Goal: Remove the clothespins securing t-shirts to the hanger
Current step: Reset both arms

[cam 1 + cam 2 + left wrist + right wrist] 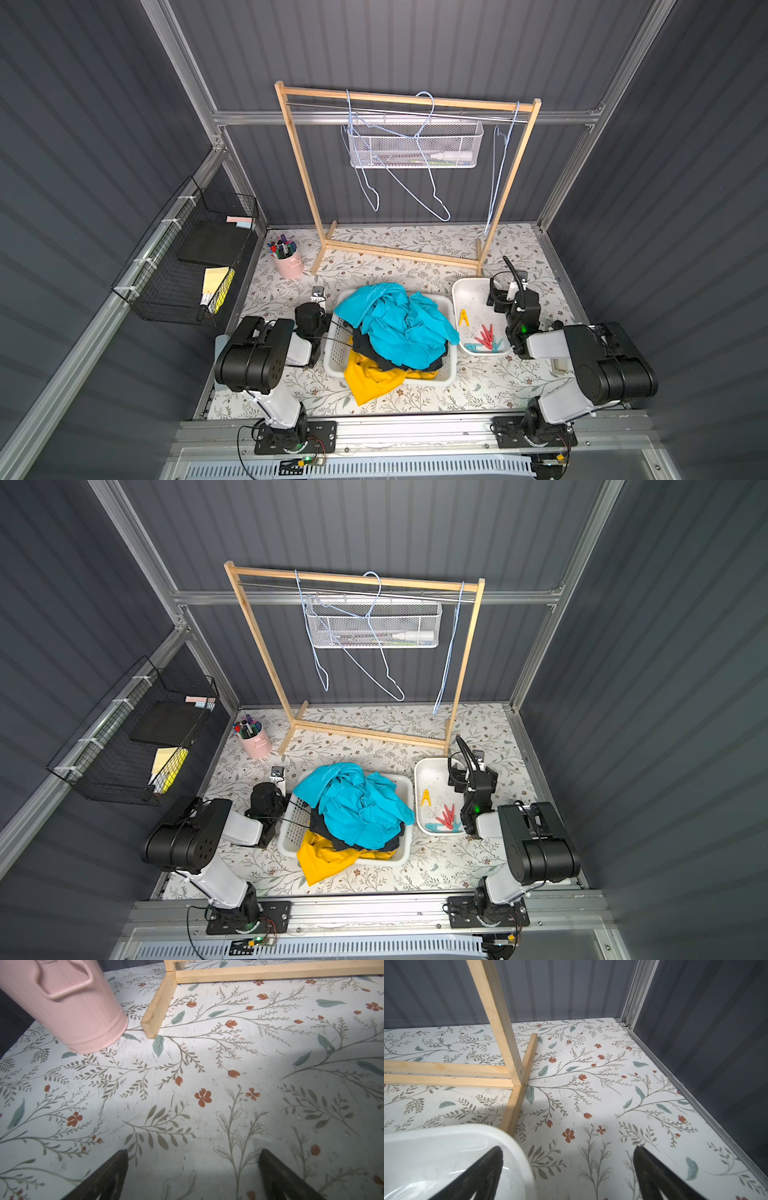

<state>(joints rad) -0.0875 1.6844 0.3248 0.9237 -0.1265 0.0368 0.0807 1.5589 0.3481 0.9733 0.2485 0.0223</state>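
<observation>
Three wire hangers (pixel 448 216) are hanging bare on the wooden rack (pixel 298 166), so the unpinning is looking finished. The t-shirts (pixel 399 328) are lying heaped in the white laundry basket (pixel 337 353), teal on top, black under it, mustard spilling over the near rim. The clothespins (pixel 485 336) are sitting loose in the white tray (pixel 471 295) just beside the basket: red and teal ones clustered at its near end, one yellow apart from them. I am counting five, and a sixth may be hiding behind the arm.

The left gripper (pixel 193 1151) is hovering low over bare tabletop (pixel 207 1053) near the pink pen bucket (pixel 68 1007), jaws spread wide and gripping nothing. The right gripper (pixel 569 1147) is poised over the tray's far corner, equally wide and empty.

I am judging the step in hand to be parking. Doing it well means keeping both claws open, clearing the tray rim and the rack foot, and checking that no pin is clinging to cloth.
</observation>
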